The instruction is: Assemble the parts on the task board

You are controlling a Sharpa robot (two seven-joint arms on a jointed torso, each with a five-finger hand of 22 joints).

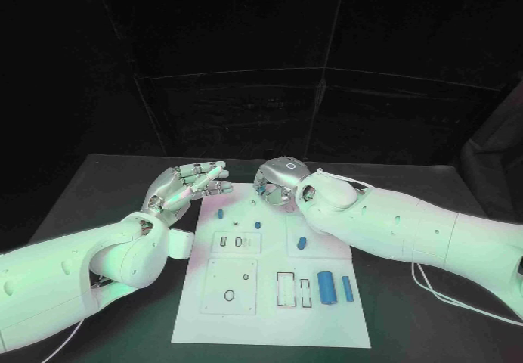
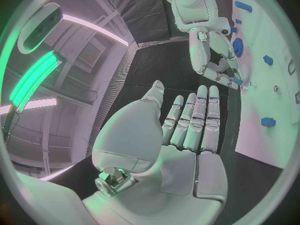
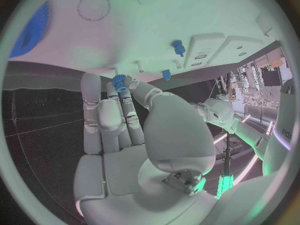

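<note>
While our right hand point(image 3: 128, 120) pinches a small blue gear point(image 3: 119, 81) at the task board's point(image 1: 273, 318) far edge and our left hand point(image 1: 185, 189) hovers released, several blue parts, two cylinders point(image 1: 325, 289) included, lie loose, so we judge assembly early.

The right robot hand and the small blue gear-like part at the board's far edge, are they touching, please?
Touching: the right wrist view shows the right robot hand pinching the small blue part.
</note>
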